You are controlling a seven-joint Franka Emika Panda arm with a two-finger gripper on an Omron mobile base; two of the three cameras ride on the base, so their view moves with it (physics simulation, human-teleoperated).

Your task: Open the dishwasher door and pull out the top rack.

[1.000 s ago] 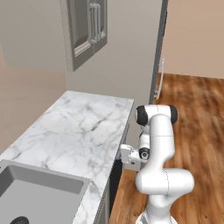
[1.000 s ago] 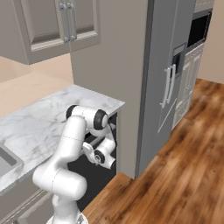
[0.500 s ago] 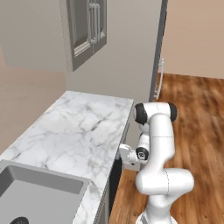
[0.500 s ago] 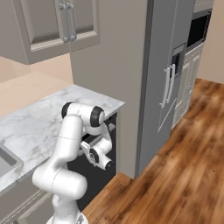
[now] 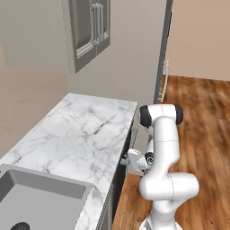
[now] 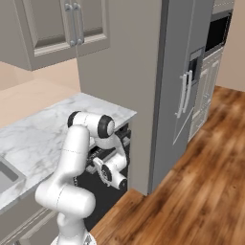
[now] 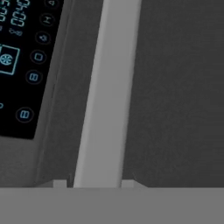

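One dishwasher door (image 6: 103, 189) stands slightly open under the marble surface (image 5: 76, 134), left of one refrigerator (image 6: 184, 86). The jaws clamp its single pale bar handle (image 7: 107, 100), beside one lit control panel (image 7: 22, 57).

Arm folded low against the dark front under the counter

From the left base camera I see my arm (image 5: 164, 148) rising at 5 o'clock, elbow bent, the hand turned toward 9 o'clock with the gripper (image 5: 124, 160) against the dishwasher door (image 5: 120, 173), a narrow dark strip below the marble counter (image 5: 76, 139) edge; I can't make out the jaws here. A grey sink (image 5: 40, 202) sits at 7 o'clock, an upper cabinet (image 5: 87, 31) at 11 o'clock, the tall grey fridge side (image 5: 130, 58) at 12, wood floor (image 5: 206, 134) at 3.
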